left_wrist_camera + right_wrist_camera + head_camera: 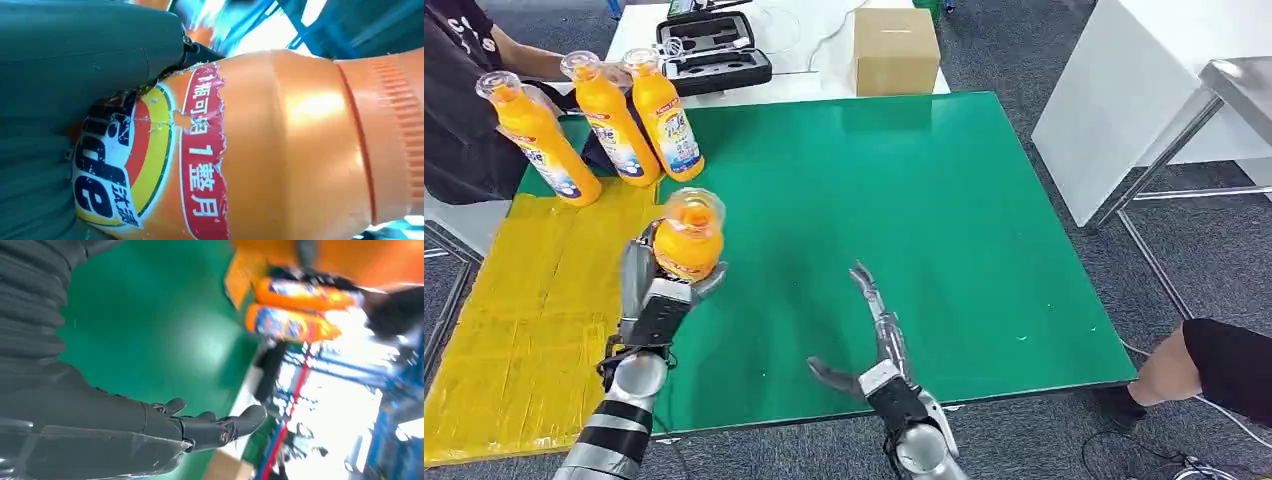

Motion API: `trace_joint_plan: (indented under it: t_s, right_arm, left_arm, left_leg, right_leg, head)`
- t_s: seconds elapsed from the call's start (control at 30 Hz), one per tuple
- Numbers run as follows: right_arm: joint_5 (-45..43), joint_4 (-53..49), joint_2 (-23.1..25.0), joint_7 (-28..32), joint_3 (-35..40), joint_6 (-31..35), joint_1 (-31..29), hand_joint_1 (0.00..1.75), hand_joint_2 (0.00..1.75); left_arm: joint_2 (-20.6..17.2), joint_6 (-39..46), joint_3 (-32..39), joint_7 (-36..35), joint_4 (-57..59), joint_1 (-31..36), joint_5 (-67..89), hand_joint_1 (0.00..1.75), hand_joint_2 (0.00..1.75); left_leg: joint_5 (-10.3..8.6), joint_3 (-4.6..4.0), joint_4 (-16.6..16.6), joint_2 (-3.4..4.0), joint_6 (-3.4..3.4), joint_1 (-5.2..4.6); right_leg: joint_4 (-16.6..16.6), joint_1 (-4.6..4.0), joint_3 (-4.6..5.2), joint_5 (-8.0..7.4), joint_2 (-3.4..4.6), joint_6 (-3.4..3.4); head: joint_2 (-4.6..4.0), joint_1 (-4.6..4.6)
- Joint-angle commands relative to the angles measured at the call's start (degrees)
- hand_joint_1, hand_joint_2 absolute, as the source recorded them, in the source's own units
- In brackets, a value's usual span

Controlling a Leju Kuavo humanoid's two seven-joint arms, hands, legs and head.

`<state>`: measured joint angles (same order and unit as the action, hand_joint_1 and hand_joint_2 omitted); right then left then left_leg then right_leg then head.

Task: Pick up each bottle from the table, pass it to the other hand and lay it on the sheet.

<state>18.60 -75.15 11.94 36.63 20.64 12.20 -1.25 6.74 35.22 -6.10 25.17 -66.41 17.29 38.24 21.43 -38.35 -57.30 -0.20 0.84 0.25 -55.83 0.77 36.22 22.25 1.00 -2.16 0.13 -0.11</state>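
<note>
Noted, out to the left of the left hand point(659, 295), a wrinkled yellow taped sheet point(534, 300) spread flat on the counter. Judged it the landing place for the task.

Saw, beyond that hand and a little to its left, three upright orange plastic detergent bottles point(614, 120) with clear caps and glossy blue-and-white labels. Stood close together, probably queued for later turns.

Found the left hand wrapped around the lower body of a fourth orange detergent bottle point(690, 235), kept upright and clear of the matt green counter point(944, 220), cap up. Judged it ready for carrying over to the sheet just beside.

Read from the left wrist view smooth shiny plastic, a finely ribbed band at one end and a red label strip with a ragged, torn edge.

Found, to the right of the held bottle and well apart from it, the right hand point(876, 330) holding nothing, with fingers straight and spread and thumb out sideways, well above the counter.
</note>
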Motion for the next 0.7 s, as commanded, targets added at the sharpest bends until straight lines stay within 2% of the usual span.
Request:
trace_joint_plan:
  t_s: [0.03,0.1,0.17,0.2,0.27,0.3,0.37,0.47,0.5,0.57,0.67,0.7]
  right_arm:
    - [-4.43,-8.13,-4.11,1.57,-3.85,-2.03,-1.41,0.00,1.75]
    - [-6.78,-7.06,-5.10,0.74,-2.73,-1.96,-2.03,0.00,1.75]
    - [-6.54,-5.57,-5.18,1.13,-2.75,-2.05,-2.24,0.00,1.75]
    - [-6.55,-5.37,-5.15,1.30,-2.79,-2.08,-2.26,0.00,1.75]
    - [-6.55,-5.37,-5.15,1.30,-2.79,-2.08,-2.26,0.00,1.75]
    - [-6.49,-4.81,-5.22,1.61,-2.68,-2.13,-2.35,0.00,1.75]
    - [-6.41,-4.43,-4.92,1.79,-2.95,-2.12,-2.65,0.00,1.75]
    - [-6.37,-4.39,-4.78,1.77,-2.74,-2.25,-2.79,0.00,1.75]
    - [-6.33,-4.25,-4.72,1.74,-2.60,-2.33,-2.84,0.00,1.75]
    - [-6.35,-3.52,-4.52,1.65,-2.45,-2.46,-3.24,0.00,1.75]
    - [-6.42,-2.38,-4.12,1.45,-2.23,-2.70,-3.82,0.00,1.75]
    - [-6.44,-1.86,-3.97,1.40,-2.15,-2.80,-4.03,0.00,1.75]
  left_arm:
    - [-12.38,4.78,-0.35,-17.83,20.01,11.23,48.82,1.75,1.75]
    - [-14.63,4.78,-1.15,-18.06,23.34,11.97,50.29,1.75,1.75]
    - [-17.47,4.78,-5.89,-22.46,29.35,13.62,51.76,1.75,1.75]
    - [-17.72,4.78,-6.52,-23.12,30.58,14.11,51.76,1.75,1.75]
    - [-17.72,4.78,-6.52,-23.12,30.58,14.11,51.76,1.75,1.75]
    - [-18.38,4.78,-8.13,-24.51,37.66,16.53,51.76,1.75,1.75]
    - [-19.07,4.78,-10.61,-25.43,43.70,19.48,51.76,1.75,1.75]
    - [-18.76,4.51,-11.71,-25.84,47.12,20.98,51.76,1.75,1.75]
    - [-18.63,4.47,-12.62,-26.57,47.56,21.12,51.76,1.75,1.75]
    - [-19.19,2.93,-18.16,-29.43,48.75,22.17,51.76,1.75,1.75]
    - [-18.54,2.36,-17.86,-29.82,49.34,22.77,51.76,1.75,1.75]
    - [-18.00,2.93,-17.14,-29.57,49.50,22.81,51.39,0.54,1.75]
  left_leg:
    - [0.04,0.27,0.01,0.02,-0.06,0.01]
    - [0.03,0.35,0.07,0.14,-0.08,0.01]
    - [0.07,0.50,0.09,0.17,-0.09,0.02]
    - [0.14,0.71,0.10,0.23,-0.13,0.02]
    - [0.11,0.58,0.05,0.34,-0.12,0.06]
    - [0.14,0.62,0.01,0.32,-0.15,0.06]
    - [0.12,0.63,0.02,0.24,-0.16,0.06]
    - [0.09,0.53,0.00,0.09,-0.12,0.10]
    - [0.01,0.30,0.03,0.22,-0.11,0.10]
    - [0.06,0.36,-0.01,0.23,-0.12,0.10]
    - [0.12,0.53,-0.03,0.17,-0.14,0.09]
    - [0.05,0.44,0.02,0.12,-0.14,0.06]
  right_leg:
    - [-0.02,-0.02,-0.23,0.04,-0.05,0.09]
    - [0.02,-0.03,-0.28,-0.01,0.06,0.12]
    - [0.04,-0.05,-0.40,0.00,0.08,0.15]
    - [0.01,-0.07,-0.56,0.07,0.11,0.20]
    - [-0.01,-0.11,-0.40,0.02,0.15,0.20]
    - [-0.05,-0.13,-0.43,0.05,0.12,0.25]
    - [-0.06,-0.16,-0.48,0.06,0.03,0.30]
    - [-0.05,-0.15,-0.48,0.10,-0.10,0.31]
    - [-0.03,-0.14,-0.23,-0.03,0.07,0.28]
    - [-0.05,-0.15,-0.28,0.01,0.06,0.29]
    - [-0.07,-0.13,-0.45,0.10,-0.08,0.33]
    - [-0.04,-0.10,-0.39,0.03,-0.04,0.32]
  head:
    - [0.00,0.00]
    - [0.00,0.02]
    - [0.00,0.02]
    - [0.00,0.02]
    - [0.00,0.02]
    - [0.00,0.00]
    - [0.00,-0.02]
    - [0.00,0.07]
    - [0.00,0.02]
    - [0.00,0.02]
    - [0.00,0.04]
    - [0.00,0.04]
